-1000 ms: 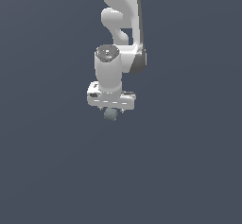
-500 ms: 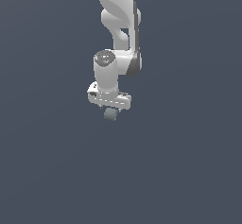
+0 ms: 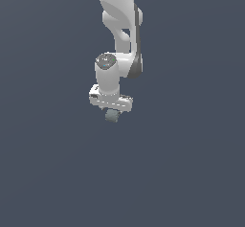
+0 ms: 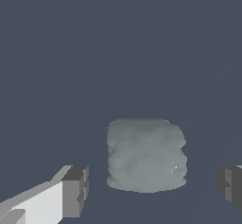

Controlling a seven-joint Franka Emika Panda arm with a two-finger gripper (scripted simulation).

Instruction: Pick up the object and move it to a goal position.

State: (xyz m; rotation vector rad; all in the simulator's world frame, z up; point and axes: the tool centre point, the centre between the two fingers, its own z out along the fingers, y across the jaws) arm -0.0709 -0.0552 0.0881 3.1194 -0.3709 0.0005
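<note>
Just below the centre of the exterior view, one white arm hangs down with one claw pointing downward. One pale grey-green lump sits at the claw's tips. Seen from the wrist, the lump lies between two fingers, spread wide and clear of it.

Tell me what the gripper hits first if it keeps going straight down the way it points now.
Most likely the object: the pale grey-green lump sits between the fingers with a gap on each side, right under the gripper. Whether it rests on the dark surface below is unclear.
</note>
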